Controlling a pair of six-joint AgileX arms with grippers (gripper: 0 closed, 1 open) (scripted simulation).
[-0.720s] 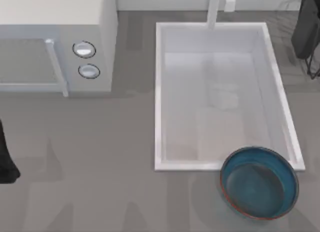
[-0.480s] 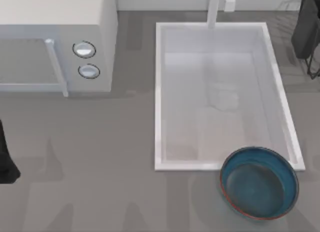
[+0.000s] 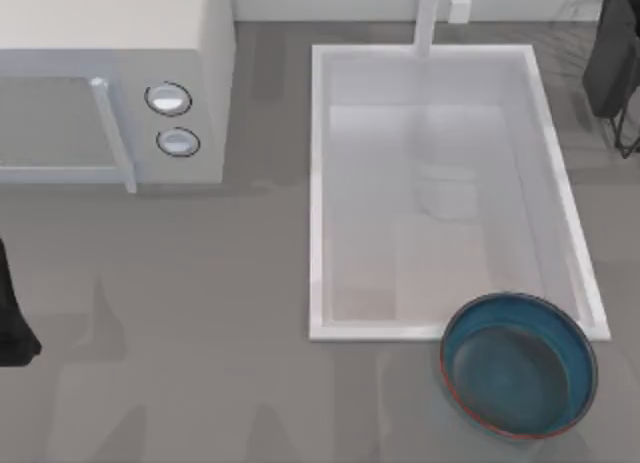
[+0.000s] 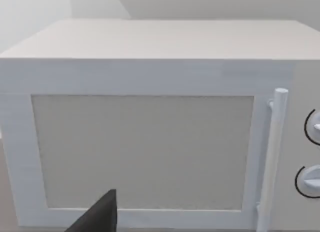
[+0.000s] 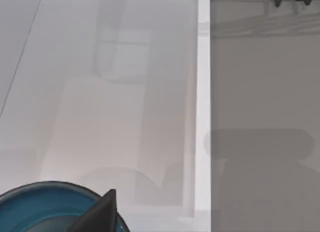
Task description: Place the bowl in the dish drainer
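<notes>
The bowl [image 3: 519,365] sits at the near right of the worktop [image 3: 200,333], its far edge just overlapping the near rim of the white sink basin [image 3: 318,183] in the top view; nothing has hold of it. In the right wrist view the teal bowl [image 5: 45,207] shows below the camera, with a dark part of the right hand [image 5: 97,214] in front of it, so the right arm looks to be hovering above the bowl; I cannot tell how far that hand is open. Judged from this, the step in hand is the approach to a grasp by the right arm.

To do it well, the hand should come down on the reddish-brown rim, one finger inside and one outside the wall, on the side away from the basin so the white edge does not foul it. The glaze is glossy, so a firm pinch low on the wall seems wise, and a straight lift before any travel.

The left arm [image 3: 12,313] is parked at the left edge of the worktop, its wrist camera facing the microwave [image 4: 150,127]; its hand's opening cannot be told either.

Farthest off, at the far right beyond the basin, thin wires of the dish drainer [image 3: 628,138] show beside a black panel [image 3: 612,53]; the carry should run along the basin's right side to reach it
</notes>
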